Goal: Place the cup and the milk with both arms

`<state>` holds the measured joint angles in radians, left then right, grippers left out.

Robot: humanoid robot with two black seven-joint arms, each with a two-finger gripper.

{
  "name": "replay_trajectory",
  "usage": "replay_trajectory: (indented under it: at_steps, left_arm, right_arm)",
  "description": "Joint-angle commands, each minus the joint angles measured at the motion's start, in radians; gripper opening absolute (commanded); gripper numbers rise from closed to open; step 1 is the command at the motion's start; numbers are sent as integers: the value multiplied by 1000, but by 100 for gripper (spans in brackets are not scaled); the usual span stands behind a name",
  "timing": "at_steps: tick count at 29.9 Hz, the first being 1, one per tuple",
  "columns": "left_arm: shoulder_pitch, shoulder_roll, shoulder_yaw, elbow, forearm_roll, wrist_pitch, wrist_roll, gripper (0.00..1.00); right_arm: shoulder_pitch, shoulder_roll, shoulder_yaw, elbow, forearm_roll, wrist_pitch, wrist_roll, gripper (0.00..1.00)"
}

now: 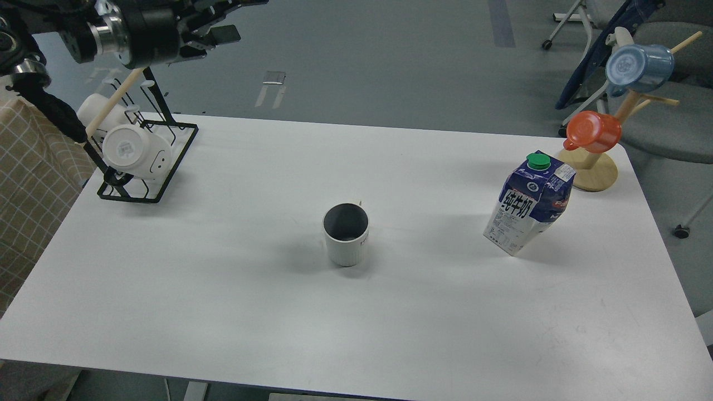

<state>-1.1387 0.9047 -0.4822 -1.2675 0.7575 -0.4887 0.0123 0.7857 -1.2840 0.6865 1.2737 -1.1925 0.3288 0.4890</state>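
The cup (346, 236), a white ribbed mug with a dark grey inside, stands upright and alone at the middle of the white table (223, 312). The milk (529, 206), a blue-and-white carton with a green cap, stands upright on the right side of the table. My left gripper (237, 18) is raised high at the top left, far from the cup. Its two fingers are spread and hold nothing, and the upper finger runs to the top edge of the view. My right arm is out of view.
A black wire rack (146, 161) with smooth white mugs (133, 150) stands at the table's back left corner. A wooden mug tree (596, 170) with an orange cup (593, 131) and a blue cup (638, 67) stands at the back right, close behind the milk.
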Motion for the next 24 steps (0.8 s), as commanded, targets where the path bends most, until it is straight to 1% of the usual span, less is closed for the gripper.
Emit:
replay_trajectory:
  at_steps: [1,2,4,5,7,8,9,10,12,13,14,18,24]
  left_arm:
    - [22,3,-1,3,-9,0,-2,98]
    - [25,3,-1,3,-9,0,-2,98]
    - [31,2,-2,5,-10,0,-3,98]
    - [31,0,-3,7,-9,0,-3,98]
    - [31,-4,-3,16,-9,0,-3,98]
    - [31,-4,-3,16,-9,0,-3,98]
    - [31,-7,-3,23,-10,0,-5,98]
    - [33,-9,-4,26,-12,0,-6,98]
    - [31,-16,-6,57,-20,0,-9,98]
    - [31,-20,-10,63,-23,0,-9,98]
    - [31,-23,-22,77,-29,0,-8,98]
    - [33,-23,-49,91,-46,0,-3,98]
    - [40,-20,-50,91,-46,0,-3,98]
  right_arm:
    - [-77,-18,-1,27,-160,-137,0,100]
    - [-95,-18,-1,32,-183,-164,0,100]
    - [-167,-17,-21,67,-257,-287,0,100]
    - [-181,-17,-30,78,-274,-318,0,100]
    - [-229,-17,-73,102,-353,-445,0,100]
    - [-229,-17,-73,102,-354,-445,0,100]
    - [-238,-14,-106,107,-390,-509,0,100]
    - [-241,-12,-126,108,-410,-542,0,100]
    - [-243,-2,-215,112,-481,-658,0,100]
    - [-243,3,-235,112,-496,-680,0,100]
    - [-243,15,-267,112,-531,-724,0,100]
    - [-244,72,-326,110,-616,-804,0,100]
    - [-249,158,-334,73,-665,-817,0,100]
